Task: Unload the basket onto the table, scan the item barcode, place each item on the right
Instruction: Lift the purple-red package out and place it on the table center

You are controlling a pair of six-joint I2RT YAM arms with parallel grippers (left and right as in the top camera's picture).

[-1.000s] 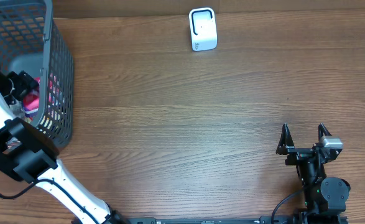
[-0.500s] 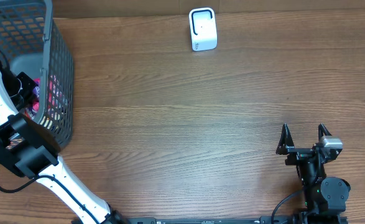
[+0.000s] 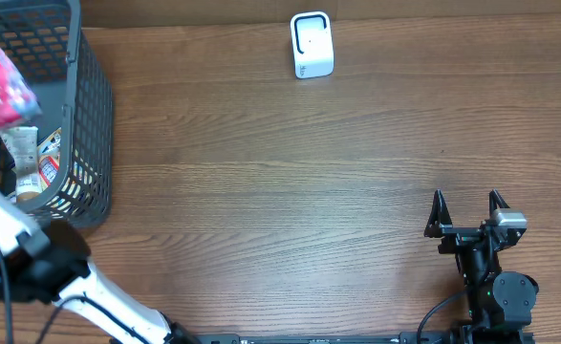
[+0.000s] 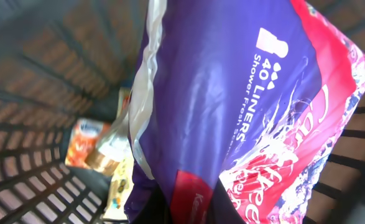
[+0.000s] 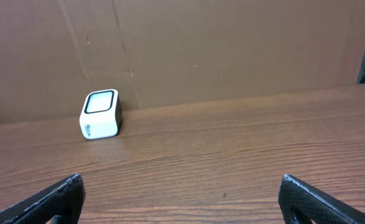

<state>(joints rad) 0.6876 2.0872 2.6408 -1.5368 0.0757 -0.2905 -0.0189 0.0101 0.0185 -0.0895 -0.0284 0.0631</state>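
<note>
The left gripper [image 4: 188, 208] is pressed together on a purple and pink liner pack [image 3: 1, 84], holding it over the open top of a grey mesh basket [image 3: 94, 124] at the far left corner of a wooden table [image 3: 280, 191]. From overhead the pack is a blur against the left side of the basket, and it cannot be told whether it hangs clear of the rim. The left wrist camera sees the pack close up and filling most of its view, with white lettering reading "40 LINERS" and "Shower Fresh" on the purple face and a pink splash pattern along one side. The basket's dark mesh walls stand around it. No barcode can be made out on the faces that show.

Down in the basket lie a bottle with a tan cap [image 4: 107, 152] and an orange packet [image 4: 86, 140] just beside it.

The small white scanner [image 3: 312, 45] stands upright at the far edge of the table, right of the basket and well apart from the pack. Its dark-framed window shows on top in the right wrist view, with a brown cardboard wall [image 5: 232, 50] behind it.

The right gripper [image 3: 465, 201] sits at the near right of the table with its two fingers spread wide, holding nothing and pointing toward the far side, the scanner to its left
</note>
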